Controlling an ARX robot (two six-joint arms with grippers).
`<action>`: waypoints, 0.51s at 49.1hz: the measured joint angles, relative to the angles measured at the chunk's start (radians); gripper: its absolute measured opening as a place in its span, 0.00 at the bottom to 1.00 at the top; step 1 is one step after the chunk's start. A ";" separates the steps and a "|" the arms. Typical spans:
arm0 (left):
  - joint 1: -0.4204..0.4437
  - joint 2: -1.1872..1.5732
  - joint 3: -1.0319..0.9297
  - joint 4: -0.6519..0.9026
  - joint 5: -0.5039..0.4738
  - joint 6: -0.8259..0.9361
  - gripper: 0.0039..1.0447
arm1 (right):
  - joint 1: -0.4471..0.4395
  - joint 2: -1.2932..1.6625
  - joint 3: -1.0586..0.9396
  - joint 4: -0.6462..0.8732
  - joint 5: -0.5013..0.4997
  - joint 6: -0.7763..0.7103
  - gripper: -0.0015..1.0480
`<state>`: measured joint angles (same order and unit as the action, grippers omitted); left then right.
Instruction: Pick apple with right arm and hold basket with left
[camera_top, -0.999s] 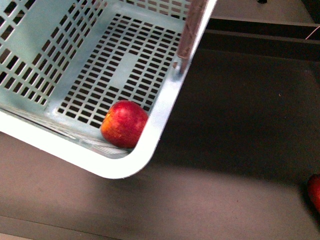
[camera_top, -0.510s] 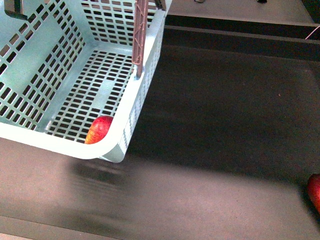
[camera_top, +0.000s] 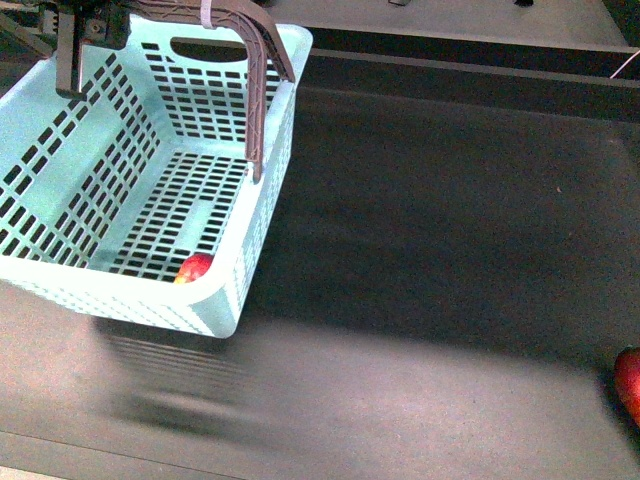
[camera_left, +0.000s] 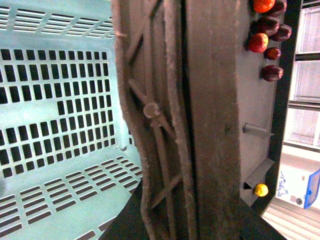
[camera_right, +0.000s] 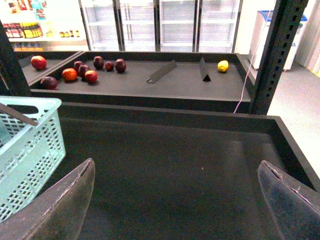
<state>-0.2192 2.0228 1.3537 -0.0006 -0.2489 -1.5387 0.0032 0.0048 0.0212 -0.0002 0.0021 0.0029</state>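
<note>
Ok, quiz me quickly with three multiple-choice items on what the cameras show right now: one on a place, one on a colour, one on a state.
1. Where is the apple in relation to the basket?
A. outside, beside it
B. inside, at its near corner
C. above it, in a gripper

2. The basket's handle is:
A. white
B. green
C. brown

3. The right gripper is:
A. open and empty
B. shut on the apple
C. shut on the handle

Answers:
1. B: the front view shows it just behind the near rim.
2. C: it looks brown in both the front and left wrist views.
3. A: the right wrist view shows its fingers wide apart with nothing between them.
</note>
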 joint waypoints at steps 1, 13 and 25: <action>0.002 0.005 0.000 0.000 0.002 0.000 0.16 | 0.000 0.000 0.000 0.000 0.000 0.000 0.92; 0.008 0.061 0.027 -0.032 0.014 0.007 0.16 | 0.000 0.000 0.000 0.000 0.000 0.000 0.92; 0.000 0.064 0.041 -0.023 0.032 0.008 0.27 | 0.000 0.000 0.000 0.000 0.000 0.000 0.92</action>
<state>-0.2188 2.0872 1.3949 -0.0235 -0.2165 -1.5307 0.0032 0.0048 0.0212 -0.0002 0.0021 0.0029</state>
